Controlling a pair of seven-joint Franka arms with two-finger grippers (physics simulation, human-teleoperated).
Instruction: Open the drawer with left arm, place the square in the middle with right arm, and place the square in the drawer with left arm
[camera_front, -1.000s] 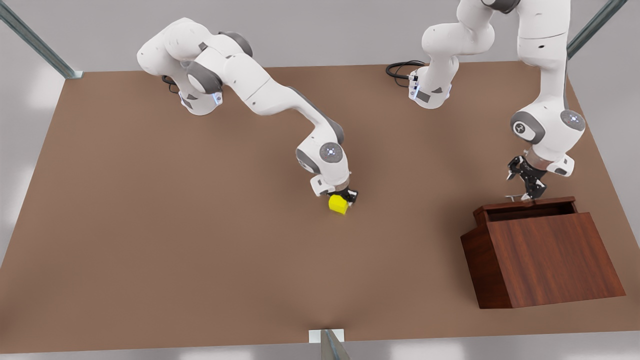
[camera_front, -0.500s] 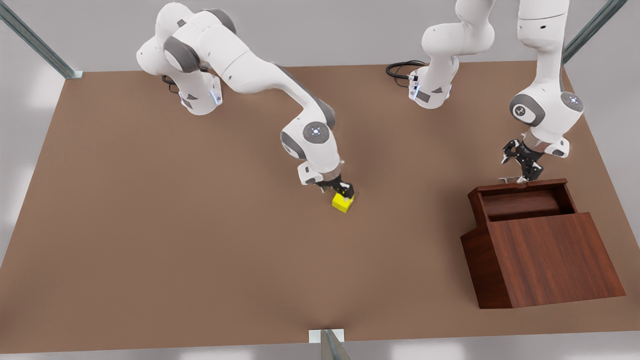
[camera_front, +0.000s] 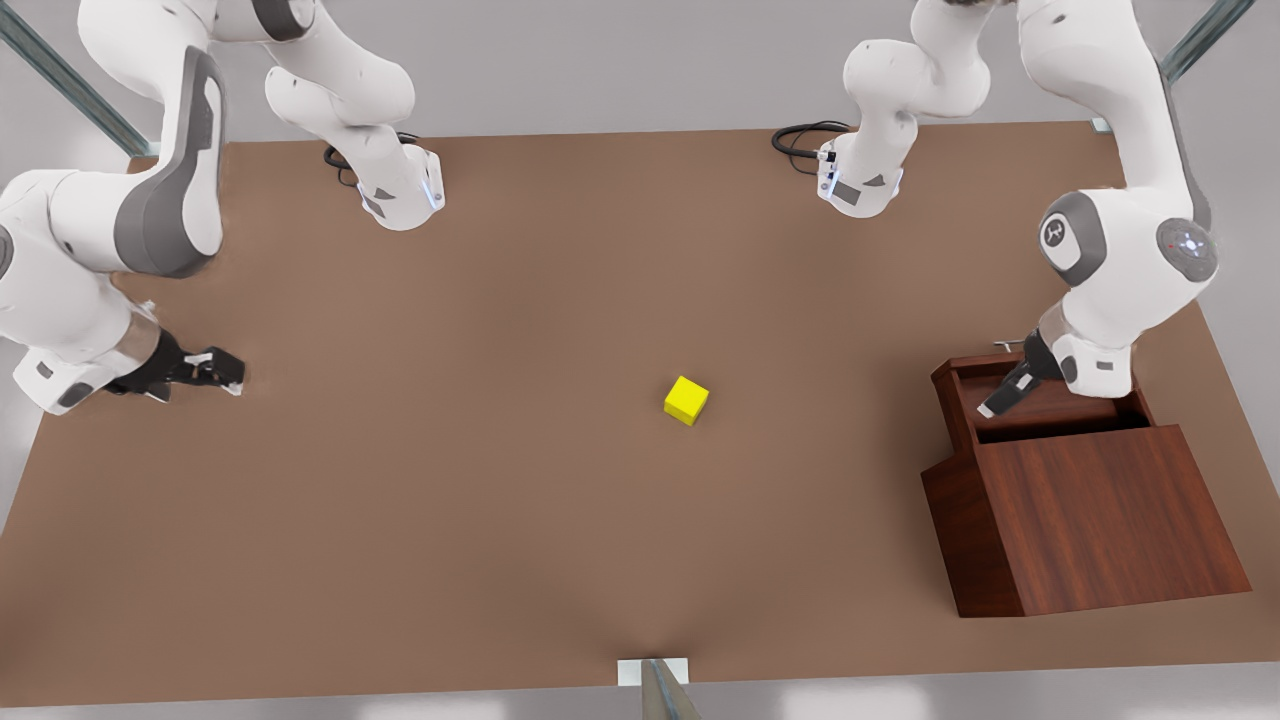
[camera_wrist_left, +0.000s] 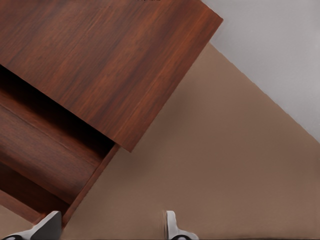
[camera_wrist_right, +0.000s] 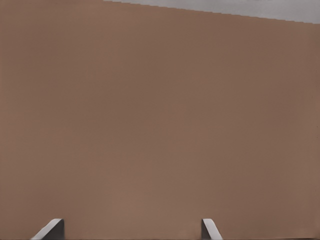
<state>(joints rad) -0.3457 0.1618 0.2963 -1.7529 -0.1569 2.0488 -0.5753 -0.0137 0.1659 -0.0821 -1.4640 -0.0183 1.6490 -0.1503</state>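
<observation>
Square (camera_front: 686, 400) sits alone mid-table, flat on the brown tabletop (camera_front: 450, 500), nothing touching it; both grippers well apart from it.

Left gripper (camera_front: 1003, 397) is over at the cabinet (camera_front: 1090, 520) on the front view's right, hanging above the drawer (camera_front: 1050, 405); drawer's pulled out, open tray showing, dark gap where it meets the cabinet top; silver handle (camera_front: 1008, 346) just peeks at the far edge, beside the wrist. In the left wrist view the fingertips (camera_wrist_left: 49, 226) stand wide apart w/ nothing between them, so pincer's open and empty; drawer (camera_wrist_left: 45, 150) and cabinet top (camera_wrist_left: 110, 60) lie below the cam, one tip over the drawer's corner, the other over bare table.

Right gripper (camera_front: 215, 370) is out at the front view's left edge, low over the table, pointing toward the middle; right arm waits there. Right wrist view: fingertips (camera_wrist_right: 50, 230) spread wide, bare tabletop (camera_wrist_right: 160, 125) between, so open, holding nothing.

Black cable (camera_front: 800, 135) coils by the left arm's base at the far table edge.
</observation>
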